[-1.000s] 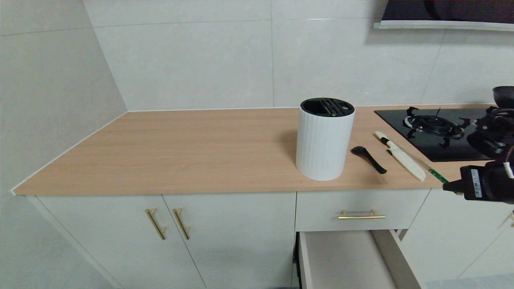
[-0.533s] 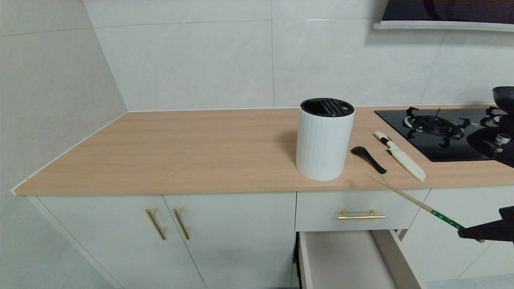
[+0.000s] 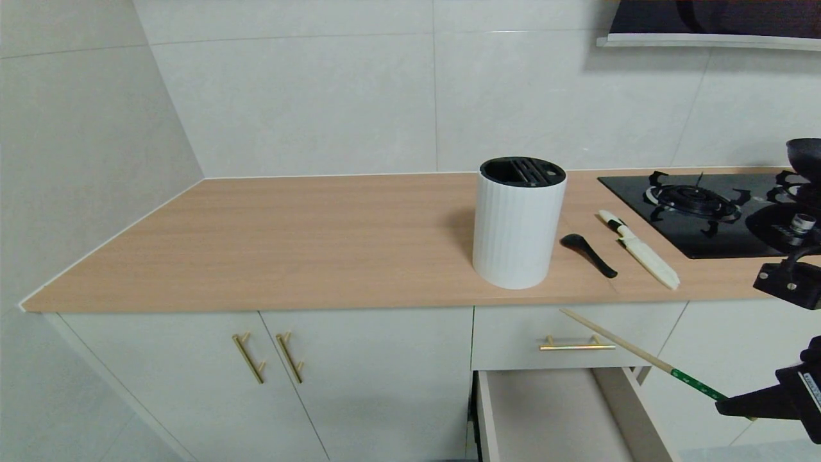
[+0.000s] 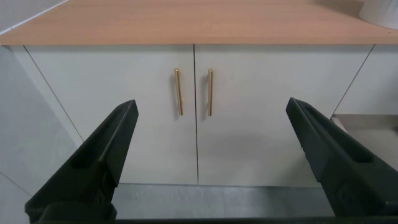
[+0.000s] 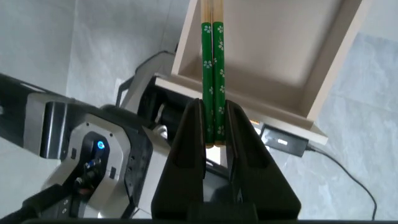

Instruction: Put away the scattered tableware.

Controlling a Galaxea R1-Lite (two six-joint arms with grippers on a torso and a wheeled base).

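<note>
My right gripper [image 3: 737, 408] [image 5: 211, 127] is shut on a pair of wooden chopsticks [image 3: 632, 352] [image 5: 211, 74] with green ends, held low at the right in front of the cabinets, tips slanting down toward the open drawer [image 3: 551, 417] [image 5: 273, 56]. A black spoon [image 3: 587, 252] and a white knife [image 3: 641, 250] lie on the wooden counter [image 3: 288, 244], right of the white ribbed utensil holder [image 3: 518, 221] with a black slotted top. My left gripper [image 4: 211, 168] hangs open in front of the cabinet doors, nothing between its fingers.
A black gas hob [image 3: 699, 205] with a dark pot at its right edge occupies the counter's right end. Cabinet doors with gold handles [image 3: 263, 356] [image 4: 193, 92] are below the counter. A closed drawer with a gold handle [image 3: 577, 346] sits above the open one.
My right gripper moved back from the counter with the chopsticks, whose tips swung down over the open drawer. The spoon, knife and holder stayed put.
</note>
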